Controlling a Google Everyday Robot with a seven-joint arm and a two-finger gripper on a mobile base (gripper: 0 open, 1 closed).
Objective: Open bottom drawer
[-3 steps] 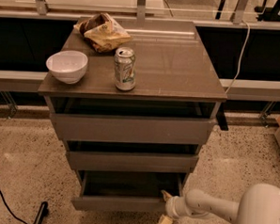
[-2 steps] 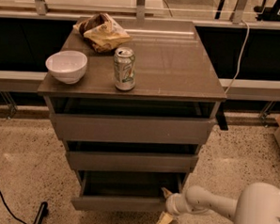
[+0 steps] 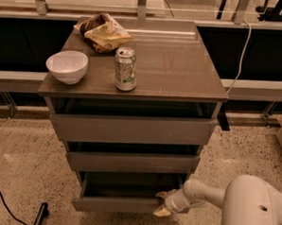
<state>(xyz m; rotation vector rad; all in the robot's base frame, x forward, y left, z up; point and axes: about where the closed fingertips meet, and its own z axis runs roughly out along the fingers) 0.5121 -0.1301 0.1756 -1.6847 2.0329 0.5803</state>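
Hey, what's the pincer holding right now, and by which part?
The pincer, low at the right of the cabinet, grips the bottom drawer by the right end of its front panel.

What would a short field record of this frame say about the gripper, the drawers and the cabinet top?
target: bottom drawer, pulled partly out, dark interior showing
arm: gripper at the right end of the bottom drawer's front, low near the floor
others: middle drawer and top drawer above it
on top: white bowl, soda can upright, crumpled bag
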